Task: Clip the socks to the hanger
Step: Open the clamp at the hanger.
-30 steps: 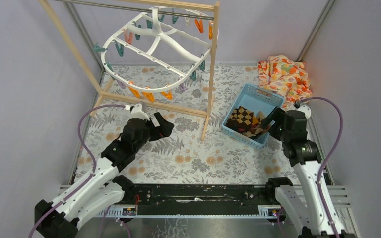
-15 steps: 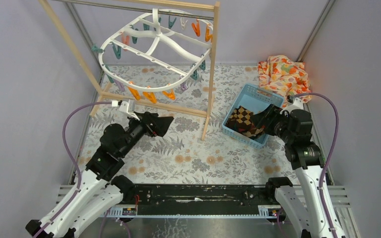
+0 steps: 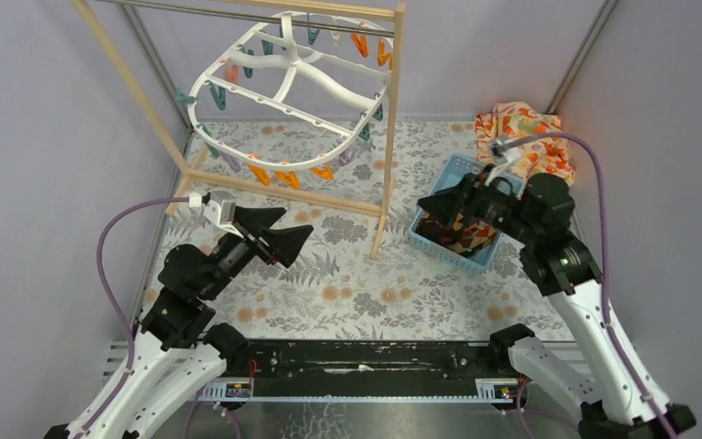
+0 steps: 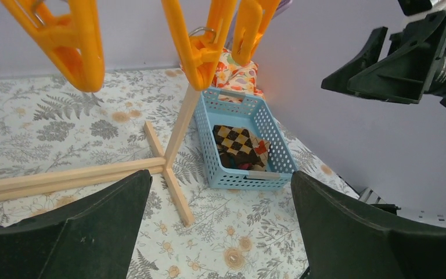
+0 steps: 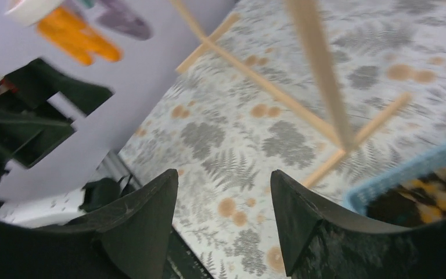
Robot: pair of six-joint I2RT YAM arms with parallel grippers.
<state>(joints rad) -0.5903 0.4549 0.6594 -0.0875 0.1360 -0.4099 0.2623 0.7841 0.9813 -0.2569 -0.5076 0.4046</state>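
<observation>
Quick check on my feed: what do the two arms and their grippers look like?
The left arm and right arm have white lower links and black upper joints. Each trails a looping purple cable. The left gripper and right gripper are matte black with broad, wedge-shaped fingers.

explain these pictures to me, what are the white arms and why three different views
Two robot arms are bolted at the table's near edge. The wide picture comes from a camera above and behind them. The other two come from wrist cameras, so the dark shapes at the bottom are that arm's own fingers. On the floral table are a wooden rack with a white peg hanger hung on it, a blue basket holding a checked sock, and an orange cloth. The left gripper, near the rack, and the right gripper, over the basket, are open and empty.
</observation>
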